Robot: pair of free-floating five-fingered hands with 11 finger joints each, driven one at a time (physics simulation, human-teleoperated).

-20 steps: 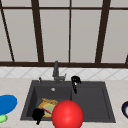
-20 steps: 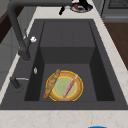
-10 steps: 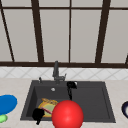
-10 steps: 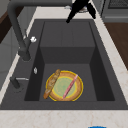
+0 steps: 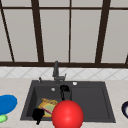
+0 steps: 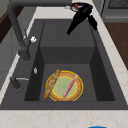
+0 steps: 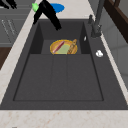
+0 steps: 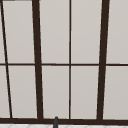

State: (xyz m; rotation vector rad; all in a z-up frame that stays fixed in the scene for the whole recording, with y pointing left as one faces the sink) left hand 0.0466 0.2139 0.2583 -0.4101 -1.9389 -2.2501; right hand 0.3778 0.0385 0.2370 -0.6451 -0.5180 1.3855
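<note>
Two black hands in the air, nothing gripped in either. Left hand (image 5: 38,115) hanging over the near-left corner of the sink (image 6: 67,53), fingers loose and straight, pointing down into the basin in the right side view (image 7: 47,12). Right hand (image 5: 65,90) floating mid-sink in the front view; seen from the left side (image 6: 82,15), fingers stretched long and slanting down, thumb spread apart, palm empty.

Just below and beyond the left fingertips: one yellow plate (image 6: 60,86) flat on the sink floor, in the faucet-side compartment. Two things on that plate: one brown breadstick (image 6: 51,83) along the rim on the faucet side, one thin pink stick (image 6: 70,86) slanting across the green middle. Neither hand touching plate, breadstick or stick. Right fingertips well apart from the plate, up over the other half of the basin.

One big red ball (image 5: 67,115) low in the front view, just right of the left fingers and below the right ones; cannot tell whether it touches anything.

Out past the left hand on the counter: one blue dish (image 5: 6,103) and one small green thing (image 5: 2,118), near the back of that hand in the right side view. Behind the right hand, one dark bowl (image 5: 125,109) at the counter's far end. One dark faucet (image 5: 56,71) behind both sets of fingers, under the window.
</note>
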